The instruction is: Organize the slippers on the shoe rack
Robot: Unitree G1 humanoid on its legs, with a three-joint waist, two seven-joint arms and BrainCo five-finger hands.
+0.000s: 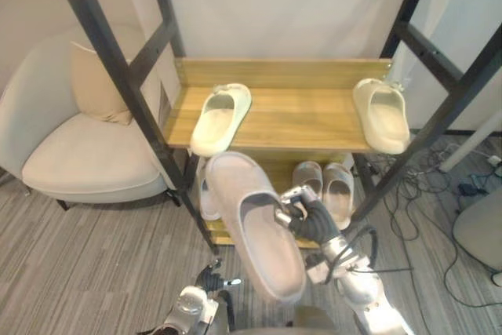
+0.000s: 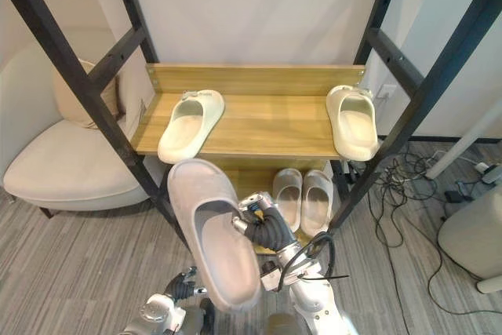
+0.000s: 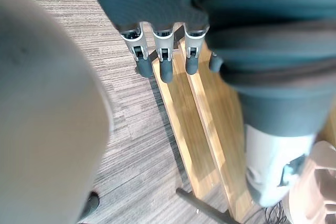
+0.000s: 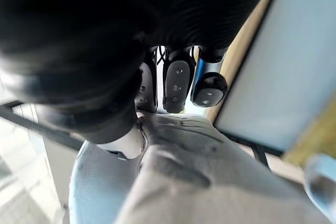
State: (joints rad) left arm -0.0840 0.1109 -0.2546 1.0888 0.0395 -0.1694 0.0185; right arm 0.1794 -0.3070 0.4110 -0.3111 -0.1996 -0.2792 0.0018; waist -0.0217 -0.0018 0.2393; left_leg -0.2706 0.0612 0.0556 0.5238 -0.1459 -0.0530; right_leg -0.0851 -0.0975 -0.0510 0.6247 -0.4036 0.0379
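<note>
The right hand [image 1: 304, 219] has its fingers curled over one side edge of a big grey-pink slipper [image 1: 255, 229]. It holds the slipper in the air before the rack [image 1: 443, 115], about level with the top shelf. The left hand [image 3: 161, 51] hangs low near the floor, with straight fingers and nothing in it.

I think the grip is the first danger. The hand takes only one side, and the slipper reaches far past it at both ends. If the arm turns quickly, the slipper can rotate in the fingers or drop out.

The second danger is the way into the rack. On the top shelf [image 1: 306, 115] one cream slipper [image 1: 220, 118] lies near the left end, with its heel at the front edge. Another [image 1: 382, 115] lies at the right end and also reaches the front edge. If the held slipper comes in too low, it can strike that edge or push one of them off.

On the lower shelf a pair [image 1: 324, 186] stands at the right, and one more slipper [image 1: 207, 194] shows at the left, partly hidden. The space between them seems narrow, so the held slipper can shove them or catch the black post [image 1: 169, 162].
</note>
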